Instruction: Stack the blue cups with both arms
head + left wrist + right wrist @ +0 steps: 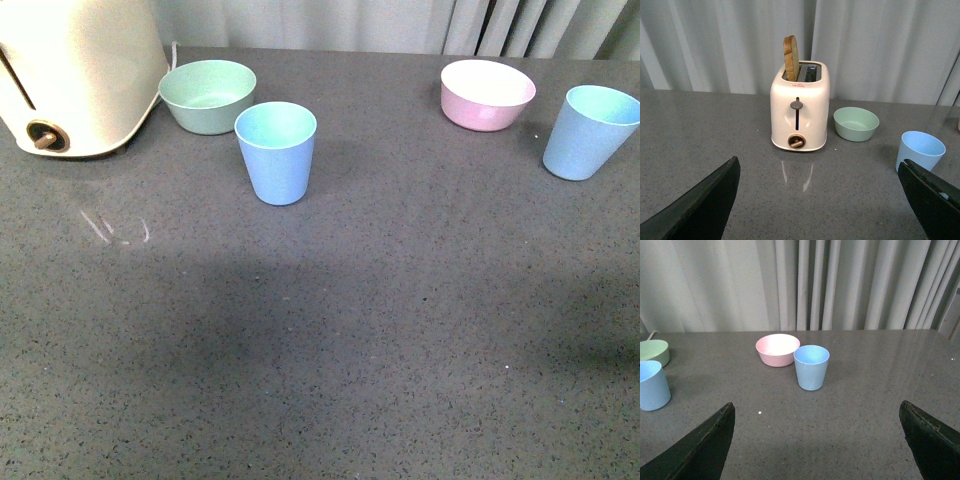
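Note:
Two light-blue cups stand upright on the dark grey table. One blue cup (276,151) is left of centre, in front of the mint-green bowl (208,96); it also shows in the left wrist view (920,151) and the right wrist view (652,385). The other blue cup (589,131) is at the far right, beside the pink bowl (487,94); it shows in the right wrist view (811,367). Neither arm shows in the front view. My left gripper (820,200) is open and empty. My right gripper (817,440) is open and empty, short of the right cup.
A cream toaster (75,70) with a slice of bread (791,58) stands at the back left, next to the green bowl (856,123). The pink bowl (777,349) sits just behind the right cup. Grey curtains hang behind the table.

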Available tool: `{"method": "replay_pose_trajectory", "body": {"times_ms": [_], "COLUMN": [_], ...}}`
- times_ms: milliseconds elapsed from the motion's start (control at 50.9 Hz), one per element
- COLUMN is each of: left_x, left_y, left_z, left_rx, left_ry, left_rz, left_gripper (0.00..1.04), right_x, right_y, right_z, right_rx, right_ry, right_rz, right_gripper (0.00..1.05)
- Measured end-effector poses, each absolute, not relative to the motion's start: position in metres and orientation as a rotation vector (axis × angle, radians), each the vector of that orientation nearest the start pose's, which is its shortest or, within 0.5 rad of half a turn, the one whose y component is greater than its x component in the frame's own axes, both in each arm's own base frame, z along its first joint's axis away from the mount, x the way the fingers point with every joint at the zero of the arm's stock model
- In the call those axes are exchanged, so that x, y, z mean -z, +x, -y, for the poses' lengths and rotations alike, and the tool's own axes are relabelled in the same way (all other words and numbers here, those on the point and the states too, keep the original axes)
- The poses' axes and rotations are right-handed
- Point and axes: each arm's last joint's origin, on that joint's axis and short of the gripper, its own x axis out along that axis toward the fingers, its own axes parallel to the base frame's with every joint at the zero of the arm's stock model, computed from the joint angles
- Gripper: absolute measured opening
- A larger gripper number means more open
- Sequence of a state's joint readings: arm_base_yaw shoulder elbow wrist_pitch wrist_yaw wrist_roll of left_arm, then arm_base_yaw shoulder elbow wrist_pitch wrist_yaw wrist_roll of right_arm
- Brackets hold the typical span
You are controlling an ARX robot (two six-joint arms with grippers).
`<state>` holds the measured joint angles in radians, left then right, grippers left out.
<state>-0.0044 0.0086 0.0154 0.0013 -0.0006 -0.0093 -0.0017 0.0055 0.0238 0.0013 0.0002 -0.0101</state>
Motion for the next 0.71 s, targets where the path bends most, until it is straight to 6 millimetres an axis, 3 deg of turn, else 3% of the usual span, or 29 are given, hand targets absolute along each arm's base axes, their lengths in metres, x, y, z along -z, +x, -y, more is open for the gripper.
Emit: {"method": "replay_pose_trajectory", "body": {"times_ms": [531, 629, 708], "left_x": [-0.168, -0.173, -0.181], "left_y": [0.097, 0.105, 0.123], "left_z": [0.000, 0.006, 0.012], "left_rx": [0.004, 0.033, 0.075], "left_ry": [-0.009, -0.039, -0.049], "left_rz": [0.008, -0.454, -0.553], "left_gripper": [0.96, 0.96, 0.96], "right_x": [-0.171, -0.171, -0.171], "right_y": [0.097, 0.097, 0.097], "right_z": [0.000, 0.000, 0.000], "right_rx": [0.002, 0.002, 0.002], "right_ry": [-0.010, -0.010, -0.010], "right_rz": [0.020, 0.020, 0.020], "right_gripper": [0.96, 0.96, 0.96]}}
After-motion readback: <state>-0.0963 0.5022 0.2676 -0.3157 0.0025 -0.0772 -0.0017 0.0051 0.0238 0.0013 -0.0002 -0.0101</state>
